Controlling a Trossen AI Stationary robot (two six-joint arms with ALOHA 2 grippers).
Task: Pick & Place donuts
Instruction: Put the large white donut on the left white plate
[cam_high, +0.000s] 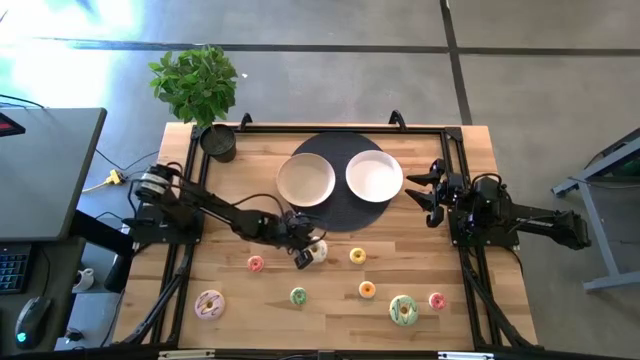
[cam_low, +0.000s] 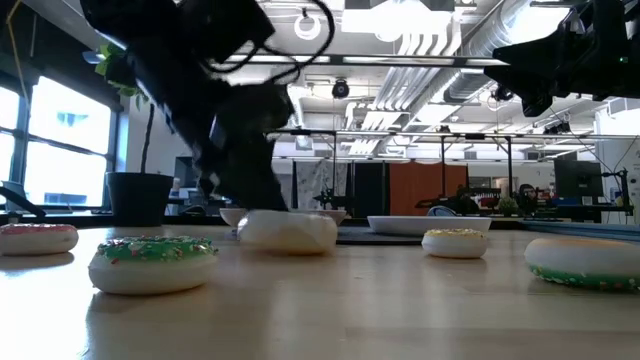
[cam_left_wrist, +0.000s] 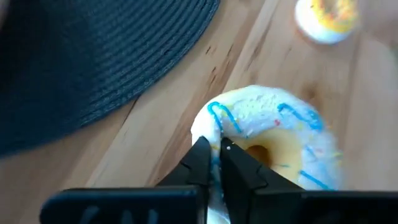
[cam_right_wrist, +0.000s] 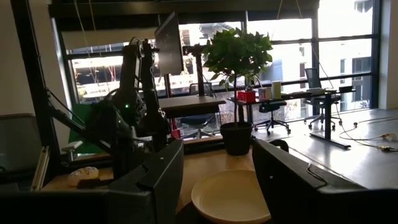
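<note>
Left hand pinching a white-iced donut on the desk; no writing readable.

The pale wooden desk (cam_high: 200, 265) carries a round dark woven mat (cam_high: 340, 205) with a cream plate (cam_high: 305, 181) and a white plate (cam_high: 374, 175) on it. The left hand (cam_high: 303, 250) reaches just below the mat, fingers (cam_left_wrist: 200, 163) pressed onto the rim of the large white-iced donut with blue squiggles (cam_left_wrist: 273, 134). The right hand (cam_high: 425, 197) waits spread by the white plate. Other donuts lie scattered: pink large (cam_high: 209, 304), green large (cam_high: 403, 310), yellow mini (cam_high: 357, 256).
</note>
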